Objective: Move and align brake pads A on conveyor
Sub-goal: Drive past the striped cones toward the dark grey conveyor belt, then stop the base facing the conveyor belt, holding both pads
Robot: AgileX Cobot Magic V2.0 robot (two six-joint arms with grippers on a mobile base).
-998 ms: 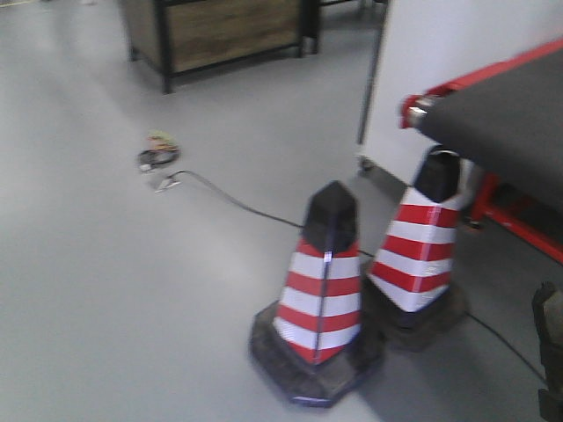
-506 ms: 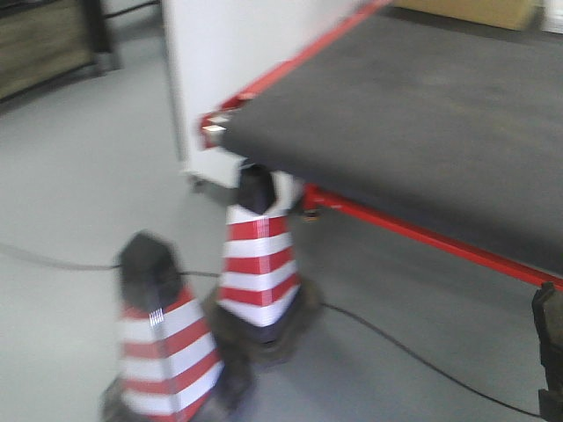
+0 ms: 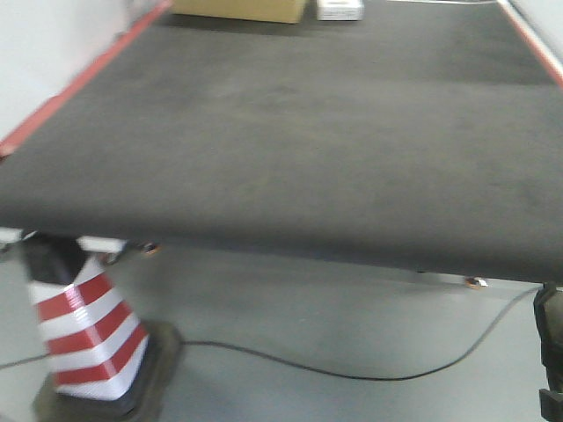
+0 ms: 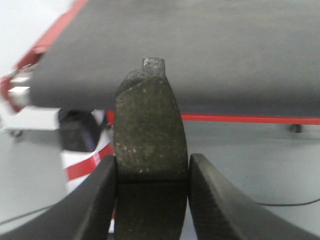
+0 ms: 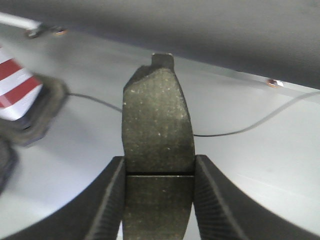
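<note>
The front view has swung right since a moment ago: only one traffic cone [image 3: 84, 338] remains, at lower left, and the conveyor [image 3: 308, 132] now fills the frame. My left jaws pinch a brake pad [image 4: 149, 135] by its side edges, tab forward, and my right jaws pinch a second brake pad [image 5: 158, 130] likewise. Both hang over the floor [image 3: 308, 308], short of the conveyor. I judge that an early release, or a slip in so narrow a grip, would drop a pad there.
</note>
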